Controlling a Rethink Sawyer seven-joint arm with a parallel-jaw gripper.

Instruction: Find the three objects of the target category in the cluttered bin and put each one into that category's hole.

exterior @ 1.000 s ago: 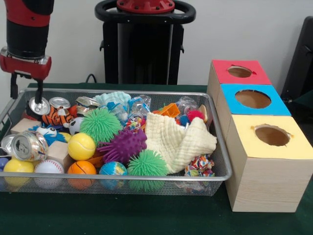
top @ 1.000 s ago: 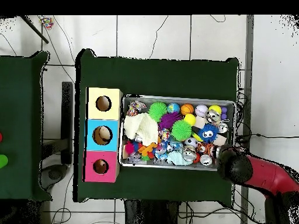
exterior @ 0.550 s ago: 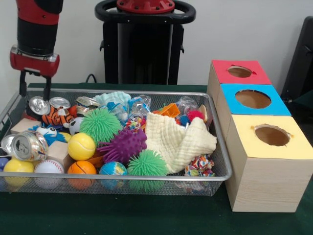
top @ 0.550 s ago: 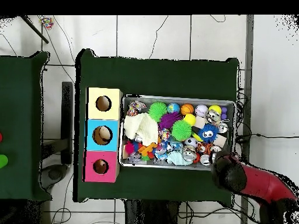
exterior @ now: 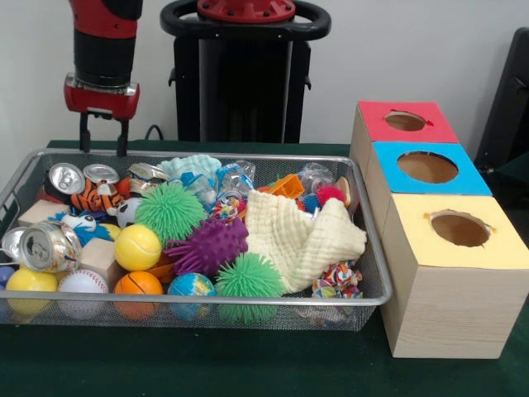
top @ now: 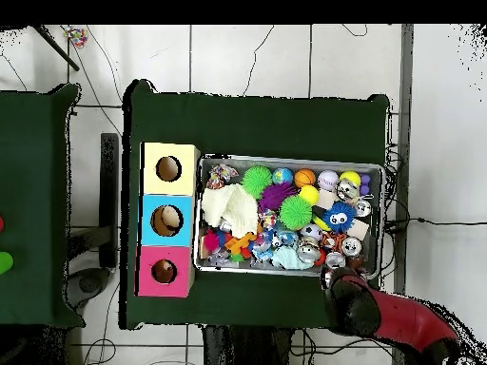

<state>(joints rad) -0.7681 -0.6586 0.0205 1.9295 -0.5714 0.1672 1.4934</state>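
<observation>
The gripper hangs empty above the bin's back rim, its two fingers spread apart. Beside the bin stand three boxes, one hole each: yellow, blue, red. Inside lie one cloth, some spiky balls and several cans, three clearly visible.

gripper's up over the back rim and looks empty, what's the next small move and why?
Probably swing back over the bin and descend on one clearly exposed item, such as the upright can at the far corner. The gripper hangs above the rim with fingers apart, holding nothing, and all three holes look empty.
</observation>
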